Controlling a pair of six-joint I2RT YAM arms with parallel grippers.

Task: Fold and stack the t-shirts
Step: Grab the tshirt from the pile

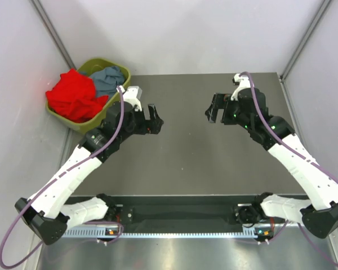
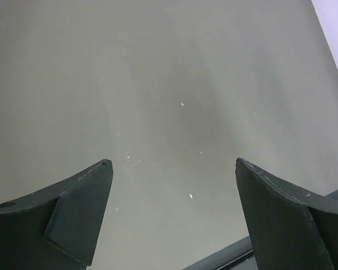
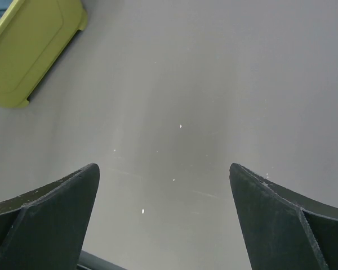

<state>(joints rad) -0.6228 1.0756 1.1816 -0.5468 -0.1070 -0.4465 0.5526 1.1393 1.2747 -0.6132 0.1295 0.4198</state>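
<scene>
The left claw [image 1: 155,119] and the right claw [image 1: 210,108] were released and empty above the table [image 1: 186,163]. The t-shirts [image 1: 76,97] lay in a tub [image 1: 99,63], left of the left claw.

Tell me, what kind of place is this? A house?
Probably a robot test booth, not a house: robot arms bolted to a grey table, plain white walls, and a tub of t-shirts.

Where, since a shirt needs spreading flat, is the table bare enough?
The table lies bare between the left hand and the right hand, and from there back toward its near edge. The far-left corner is crowded: the green tub there holds heaped t-shirts.
</scene>
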